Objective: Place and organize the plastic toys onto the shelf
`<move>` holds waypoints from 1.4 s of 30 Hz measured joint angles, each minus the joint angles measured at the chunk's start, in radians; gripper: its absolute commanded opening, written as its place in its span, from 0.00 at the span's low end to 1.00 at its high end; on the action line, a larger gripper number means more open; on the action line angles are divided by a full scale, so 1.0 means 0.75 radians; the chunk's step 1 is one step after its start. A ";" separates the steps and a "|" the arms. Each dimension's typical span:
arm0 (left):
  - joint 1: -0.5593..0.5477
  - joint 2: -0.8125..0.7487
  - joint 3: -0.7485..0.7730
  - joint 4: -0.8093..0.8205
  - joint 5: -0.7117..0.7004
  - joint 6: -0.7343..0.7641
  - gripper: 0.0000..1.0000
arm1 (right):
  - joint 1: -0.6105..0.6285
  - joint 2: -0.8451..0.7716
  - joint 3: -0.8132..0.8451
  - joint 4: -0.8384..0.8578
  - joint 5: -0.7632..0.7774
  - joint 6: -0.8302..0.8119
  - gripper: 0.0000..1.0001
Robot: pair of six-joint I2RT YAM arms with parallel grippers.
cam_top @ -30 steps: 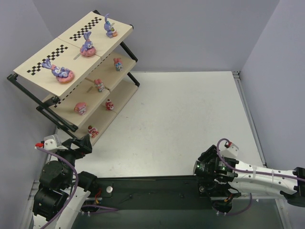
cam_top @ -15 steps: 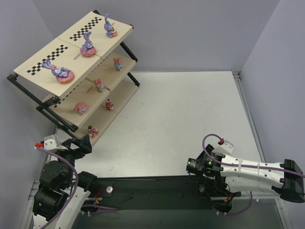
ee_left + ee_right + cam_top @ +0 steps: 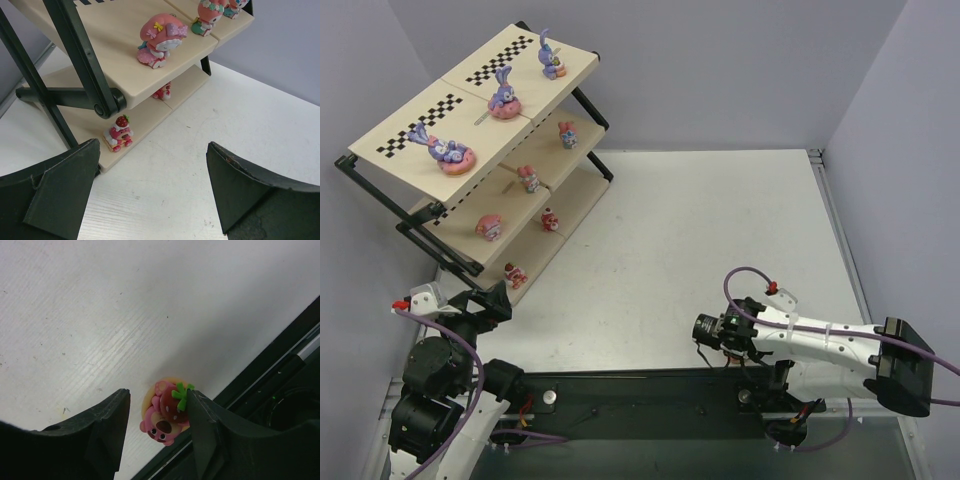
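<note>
The shelf (image 3: 535, 88) stands slanted at the far left. Three purple bunny toys (image 3: 503, 97) sit on its top board and several pink figures (image 3: 528, 178) on the lower boards. My right gripper (image 3: 700, 328) hovers low over the table's near edge, pointing left. In the right wrist view my right gripper (image 3: 159, 392) is part open around a pink bear toy topped with a strawberry (image 3: 167, 417), which sits tight against the right finger (image 3: 205, 425). My left gripper (image 3: 480, 300) (image 3: 152, 190) is open with nothing in it, near the shelf's front corner, facing a strawberry-topped figure (image 3: 119, 134).
The shelf's black metal frame (image 3: 75, 65) crosses the left wrist view close to the left finger. A black strip (image 3: 620, 385) runs along the table's near edge between the arm bases. Grey walls close in the table on both sides.
My right arm has turned its gripper almost in place at the near edge, with the bear toy between the fingers. The left arm and the shelf toys have not moved.
</note>
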 measured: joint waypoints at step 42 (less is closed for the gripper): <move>0.000 0.000 0.000 -0.007 -0.024 -0.021 0.97 | -0.057 0.519 0.597 0.402 0.106 -0.717 0.00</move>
